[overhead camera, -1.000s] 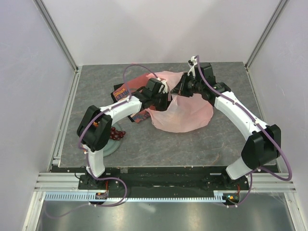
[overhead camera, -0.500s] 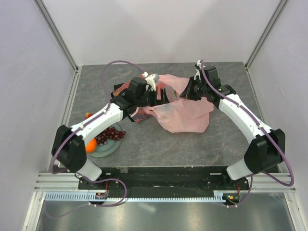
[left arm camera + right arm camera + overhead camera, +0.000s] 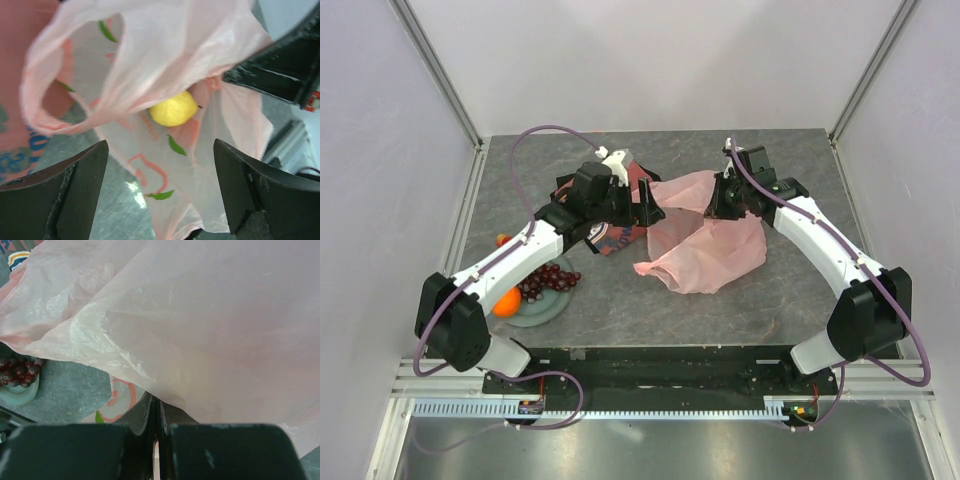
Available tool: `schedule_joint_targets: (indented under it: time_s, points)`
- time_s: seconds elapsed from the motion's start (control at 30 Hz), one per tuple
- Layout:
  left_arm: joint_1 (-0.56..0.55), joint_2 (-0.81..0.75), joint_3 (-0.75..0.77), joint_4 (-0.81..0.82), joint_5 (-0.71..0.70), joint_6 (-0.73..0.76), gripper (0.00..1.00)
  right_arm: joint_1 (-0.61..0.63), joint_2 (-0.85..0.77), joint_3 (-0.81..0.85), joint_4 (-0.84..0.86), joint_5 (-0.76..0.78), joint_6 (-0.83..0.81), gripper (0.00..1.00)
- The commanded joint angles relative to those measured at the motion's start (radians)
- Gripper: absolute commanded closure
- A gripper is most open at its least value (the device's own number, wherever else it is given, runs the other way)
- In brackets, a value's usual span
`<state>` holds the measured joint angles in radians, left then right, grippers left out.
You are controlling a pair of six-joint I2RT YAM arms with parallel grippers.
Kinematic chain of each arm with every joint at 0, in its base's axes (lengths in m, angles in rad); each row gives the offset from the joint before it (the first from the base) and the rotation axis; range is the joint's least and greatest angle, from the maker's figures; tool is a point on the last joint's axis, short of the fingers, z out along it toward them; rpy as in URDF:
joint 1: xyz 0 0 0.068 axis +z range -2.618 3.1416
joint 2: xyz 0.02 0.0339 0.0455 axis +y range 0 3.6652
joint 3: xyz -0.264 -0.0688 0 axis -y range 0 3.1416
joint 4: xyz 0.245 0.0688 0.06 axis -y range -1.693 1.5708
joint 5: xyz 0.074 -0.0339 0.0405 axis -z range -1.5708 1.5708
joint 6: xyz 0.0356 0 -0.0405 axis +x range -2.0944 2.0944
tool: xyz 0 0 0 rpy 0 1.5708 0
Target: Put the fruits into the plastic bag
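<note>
The pink plastic bag (image 3: 705,250) lies mid-table, its upper edge lifted. My right gripper (image 3: 718,203) is shut on that edge; in the right wrist view its jaws (image 3: 156,405) pinch the film (image 3: 210,325). My left gripper (image 3: 645,205) is open and empty just left of the bag mouth. In the left wrist view the yellow lemon-like fruit (image 3: 173,108) sits inside the bag (image 3: 150,60), beyond my open gripper (image 3: 160,200). Grapes (image 3: 548,278) and an orange (image 3: 507,302) lie on the plate; a strawberry-like piece (image 3: 503,240) lies beside it. The apple is not in view.
The pale green plate (image 3: 542,306) sits at the front left, also in the right wrist view (image 3: 17,390). The folded red printed cloth (image 3: 612,237) lies under my left wrist, left of the bag. Frame posts and walls ring the table.
My left arm has swung out to the left and its gripper has drawn back from the bag mouth. The orange and plate are now uncovered. The bag's lower edge has sagged forward.
</note>
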<state>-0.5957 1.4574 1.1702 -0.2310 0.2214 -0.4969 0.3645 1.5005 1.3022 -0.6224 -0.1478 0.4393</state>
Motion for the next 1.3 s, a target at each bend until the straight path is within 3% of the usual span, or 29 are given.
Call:
schedule_joint_targets:
  time_s: [0.0,0.17,0.4,0.6,0.87,1.07,1.17,1.2,1.27]
  points:
    - [0.036,-0.094,-0.023,0.038,-0.116,0.083,0.08,-0.002,-0.033,0.009,-0.025,0.028,-0.024,0.95]
    - [0.036,-0.155,-0.03,0.038,-0.192,0.283,0.08,-0.002,-0.026,0.017,-0.033,0.022,-0.031,0.95]
    - [0.034,-0.1,-0.023,0.059,-0.024,0.533,0.08,-0.013,0.012,0.081,-0.056,0.005,-0.092,0.91]
    - [0.031,0.023,0.032,0.067,0.059,0.619,0.06,-0.018,0.044,0.118,-0.065,-0.018,-0.1,0.91]
    - [-0.004,0.161,0.109,0.104,-0.074,0.681,0.05,-0.016,0.087,0.175,-0.076,-0.065,-0.125,0.91]
    - [-0.035,0.218,0.123,0.14,-0.174,0.701,0.09,-0.018,0.118,0.221,-0.1,-0.084,-0.14,0.9]
    - [-0.036,0.221,0.106,0.174,-0.183,0.702,0.19,-0.018,0.127,0.227,-0.106,-0.09,-0.142,0.9]
    - [-0.036,0.225,0.106,0.188,-0.171,0.702,0.31,-0.018,0.133,0.229,-0.105,-0.095,-0.139,0.9]
    - [-0.036,0.236,0.111,0.202,-0.168,0.699,0.39,-0.018,0.136,0.236,-0.106,-0.102,-0.14,0.9]
